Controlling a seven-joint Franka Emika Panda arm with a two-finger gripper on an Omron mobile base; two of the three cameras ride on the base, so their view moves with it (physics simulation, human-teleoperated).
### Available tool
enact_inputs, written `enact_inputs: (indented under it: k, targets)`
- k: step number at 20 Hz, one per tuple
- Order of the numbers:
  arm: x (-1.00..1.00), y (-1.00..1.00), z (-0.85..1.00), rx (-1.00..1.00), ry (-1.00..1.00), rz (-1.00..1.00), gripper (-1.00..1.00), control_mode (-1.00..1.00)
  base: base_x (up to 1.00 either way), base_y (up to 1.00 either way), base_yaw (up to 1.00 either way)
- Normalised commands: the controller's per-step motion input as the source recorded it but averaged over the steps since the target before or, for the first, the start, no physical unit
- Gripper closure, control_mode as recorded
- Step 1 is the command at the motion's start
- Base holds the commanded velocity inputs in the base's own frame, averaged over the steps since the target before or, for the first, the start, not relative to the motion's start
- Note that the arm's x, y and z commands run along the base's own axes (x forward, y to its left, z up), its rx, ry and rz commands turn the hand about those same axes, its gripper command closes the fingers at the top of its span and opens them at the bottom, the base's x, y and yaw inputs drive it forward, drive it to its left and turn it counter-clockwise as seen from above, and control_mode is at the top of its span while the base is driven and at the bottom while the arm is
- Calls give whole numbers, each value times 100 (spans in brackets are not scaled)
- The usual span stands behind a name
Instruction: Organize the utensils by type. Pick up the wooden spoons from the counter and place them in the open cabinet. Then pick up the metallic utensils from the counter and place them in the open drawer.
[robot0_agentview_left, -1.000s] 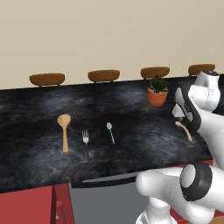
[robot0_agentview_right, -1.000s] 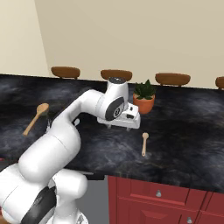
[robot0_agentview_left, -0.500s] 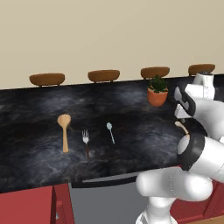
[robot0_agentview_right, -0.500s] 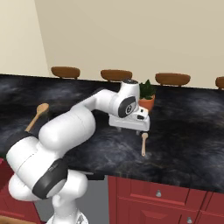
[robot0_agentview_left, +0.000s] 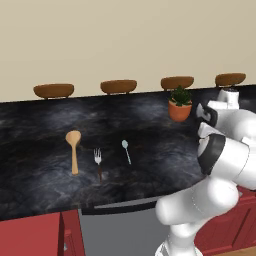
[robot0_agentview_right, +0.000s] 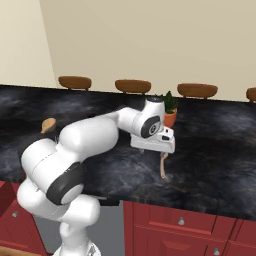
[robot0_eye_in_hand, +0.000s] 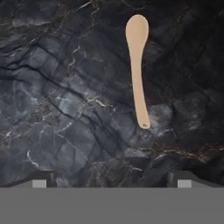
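wooden spoon on counter, gripper open above

Black stone surface with grey veining spans frame middle in both base views. Tan wooden spoon with round bowl lies flat left of centre, bowl upward. Small silver fork with dark handle just right, tines upward. Thin pale silver teaspoon beside fork, apart. Second pale wooden spoon lies flat, upper centre in hand view, bowl upward.

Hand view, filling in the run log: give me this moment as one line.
phase: approach | end effector: open, holding nothing, above counter | target: pale wooden spoon lying flat, ahead of the fingertips | contact: none
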Motion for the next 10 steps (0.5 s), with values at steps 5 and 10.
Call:
enact_inputs:
  k: [5, 10]
  targets:
    - [29, -2, -39, -1, 2, 0, -100, -100, 0, 0, 0]
    - [22, -17, -32, 0, 5, 0, -100, -100, 0, 0, 0]
